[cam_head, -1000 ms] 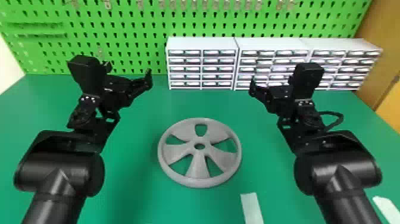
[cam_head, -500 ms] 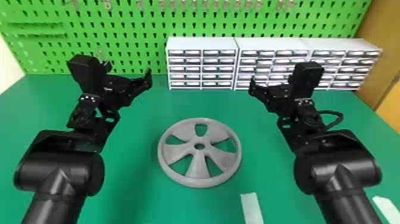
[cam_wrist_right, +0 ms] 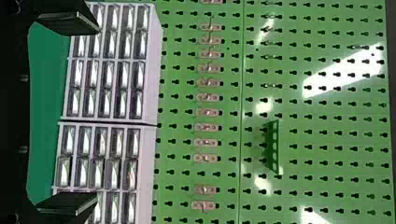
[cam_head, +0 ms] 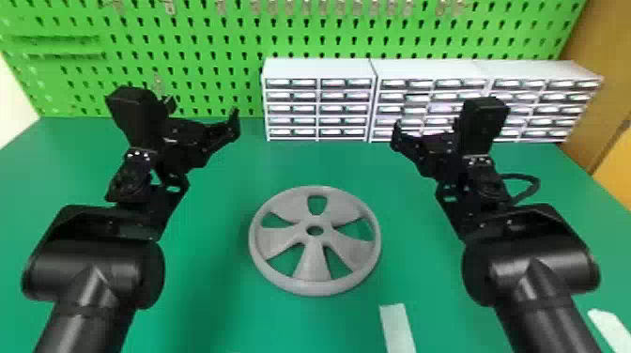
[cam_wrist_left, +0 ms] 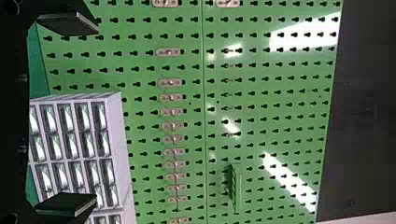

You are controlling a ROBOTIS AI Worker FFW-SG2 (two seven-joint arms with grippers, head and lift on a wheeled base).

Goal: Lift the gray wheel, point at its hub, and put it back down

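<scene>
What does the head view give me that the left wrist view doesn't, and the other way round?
Head view: the gray wheel lying flat, two pale strips on the table, and the right arm.

Left wrist view: the dark area past the pegboard's edge and the bright glare patches on the board.

Both: the left gripper, the green pegboard, white drawer units and green table.
</scene>
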